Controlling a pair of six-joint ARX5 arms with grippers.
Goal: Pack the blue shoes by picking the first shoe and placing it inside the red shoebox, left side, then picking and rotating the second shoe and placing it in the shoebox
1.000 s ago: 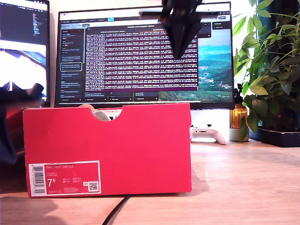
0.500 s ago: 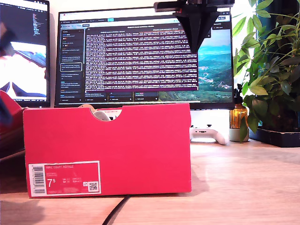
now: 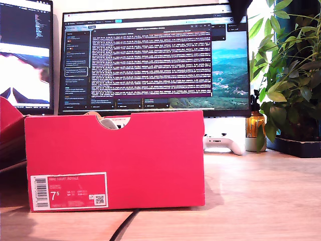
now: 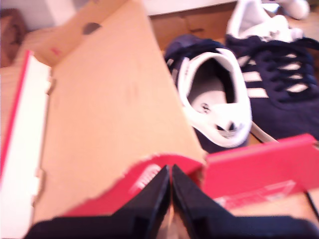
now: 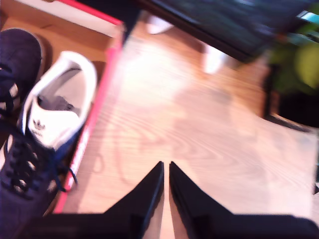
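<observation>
The red shoebox (image 3: 115, 155) stands upright on the wooden table, label side facing the exterior camera. Both blue shoes lie inside it side by side: one (image 4: 214, 99) with its white heel opening towards the first wrist camera, the other (image 4: 279, 69) beside it with its laces showing. A bit of white shoe lining (image 3: 108, 122) peeks through the box's notch. My first gripper (image 4: 170, 172) is shut and empty, above the box's red wall (image 4: 254, 167). My second gripper (image 5: 166, 167) is shut and empty over bare table beside the box wall (image 5: 97, 117), with a shoe (image 5: 45, 124) next to it.
The box lid (image 4: 109, 114) lies brown inside up beside the box; its red edge (image 3: 9, 125) shows at the exterior view's left. A dark arm part (image 3: 239, 7) hangs at the exterior view's top right. Monitors (image 3: 150, 60), a white controller (image 3: 223, 143) and a plant (image 3: 291, 75) stand behind.
The dark arm above the box has swung towards the exterior view's right and risen almost out of frame. The dark blur at that view's left edge has gone.
</observation>
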